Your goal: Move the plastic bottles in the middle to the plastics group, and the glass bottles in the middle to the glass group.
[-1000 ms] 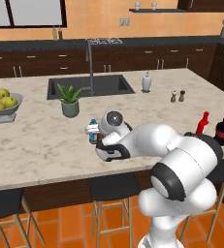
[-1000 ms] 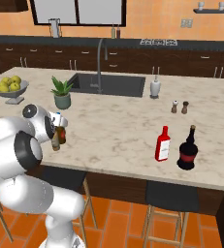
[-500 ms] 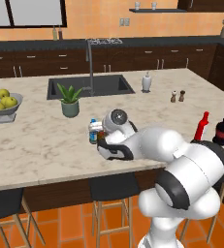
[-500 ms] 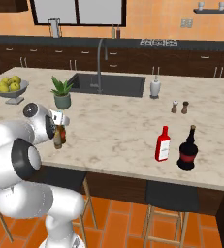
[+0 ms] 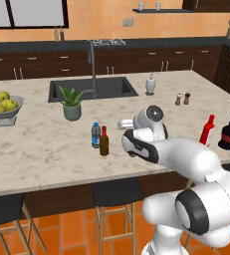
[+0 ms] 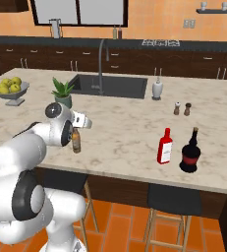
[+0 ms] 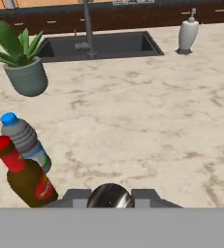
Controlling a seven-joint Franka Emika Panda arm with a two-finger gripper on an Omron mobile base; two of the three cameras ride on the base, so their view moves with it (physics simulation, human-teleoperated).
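Landmark: potted plant [image 5: 71,103], sitting on the marble counter [image 5: 47,149] just in front of the sink [image 5: 92,88].

Water bottle [image 5: 95,135] w/ blue cap is standing upright on the counter, fwd of the plant toward the stool-side edge. Amber-brown bottle [image 5: 104,141] w/ red top is standing right beside it, slightly nearer that edge; in hand view the two (water bottle [image 7: 25,140], brown bottle [image 7: 25,175]) are overlapping at lower left, can't tell if touching, plant [image 7: 22,65] above them.

Gripper [image 5: 125,123] is hovering over the counter, on the side of the bottle pair away from the plant, near them and holding another brownish bottle. In right base view gripper [image 6: 84,121] is sitting at the top of the held bottle [image 6: 76,140].

Glass group: bright red bottle [image 5: 206,130] + dark red-labeled bottle [image 5: 229,132] are standing together well apart from the plant, at the counter's far right end; also red [image 6: 164,146] and dark [image 6: 190,151]. Salt/pepper shakers [image 5: 181,98] + white soap dispenser [image 5: 150,84] are sitting beyond the sink side. Fruit bowl [image 5: 3,105] is resting on the plant's other side.
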